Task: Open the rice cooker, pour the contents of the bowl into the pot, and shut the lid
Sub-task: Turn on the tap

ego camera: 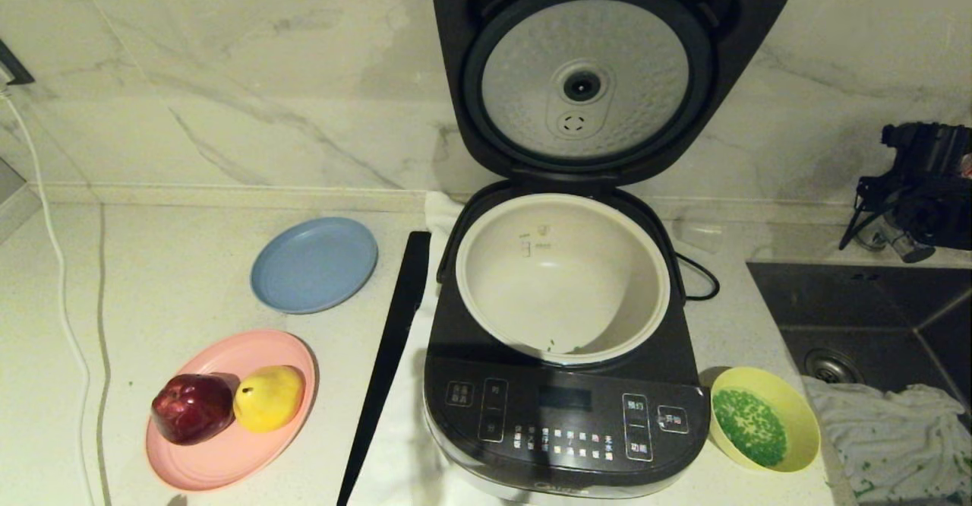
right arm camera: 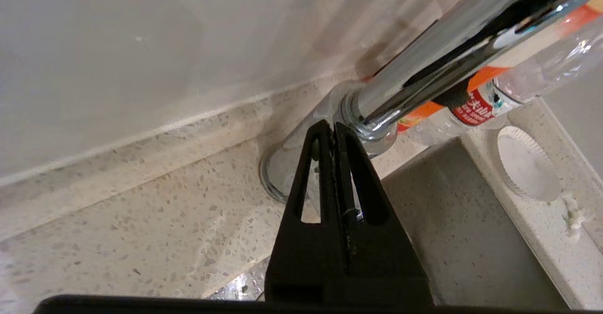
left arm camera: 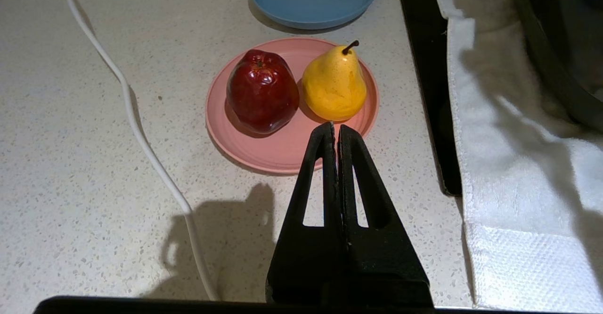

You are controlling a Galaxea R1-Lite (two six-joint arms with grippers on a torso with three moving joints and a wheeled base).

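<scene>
The rice cooker (ego camera: 562, 407) stands mid-counter with its lid (ego camera: 607, 73) swung fully up, silver underside facing me. Its cream pot (ego camera: 493, 263) shows only a few green bits low on the near wall. The pale-yellow bowl (ego camera: 799, 407) sits upright at the cooker's front right, holding the green contents (ego camera: 750, 426). My left gripper (left arm camera: 335, 125) hangs shut and empty over the counter just before the pink plate (left arm camera: 282, 149). My right gripper (right arm camera: 333, 124) is shut and empty by a chrome tap base (right arm camera: 372, 116), far from the bowl; the arm's dark bulk (ego camera: 923, 187) shows at far right.
A blue plate (ego camera: 314, 264) and the pink plate (ego camera: 228, 445) with a red apple (ego camera: 191, 407) and a yellow pear (ego camera: 267, 398) lie left of the cooker. A black bar (ego camera: 387, 362) borders a white towel (left arm camera: 518, 163). A white cable (ego camera: 57, 263) runs far left. The sink (ego camera: 866, 324) holds a cloth (ego camera: 888, 430).
</scene>
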